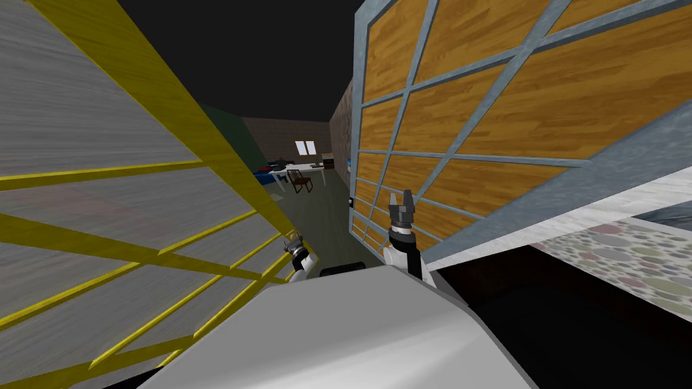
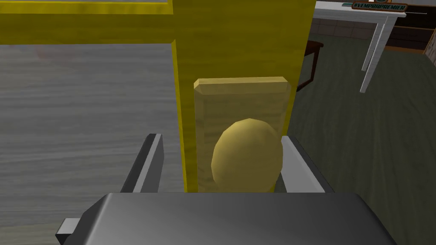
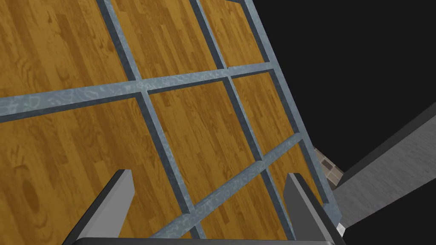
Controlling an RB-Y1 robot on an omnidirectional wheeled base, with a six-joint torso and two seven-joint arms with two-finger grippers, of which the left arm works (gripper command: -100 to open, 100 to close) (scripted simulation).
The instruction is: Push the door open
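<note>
A door with grey panels and a yellow frame (image 1: 121, 223) stands on my left. Its yellow round knob (image 2: 248, 155) sits on a pale yellow plate (image 2: 240, 100) at the door's free edge. My left gripper (image 1: 293, 238) (image 2: 220, 137) is open and straddles that knob, which lies close against one finger (image 2: 298, 163). On my right is a second door of brown wood panels in a blue-grey grid (image 1: 513, 115) (image 3: 191, 123). My right gripper (image 1: 403, 196) (image 3: 208, 173) is held up just in front of it, open and holding nothing.
Between the two doors a dark-floored passage (image 1: 324, 216) leads to a room with a white table (image 1: 297, 167) (image 2: 374, 25) and a brown chair (image 1: 300, 180). A patterned surface (image 1: 628, 253) lies at the right, with a black area beneath it.
</note>
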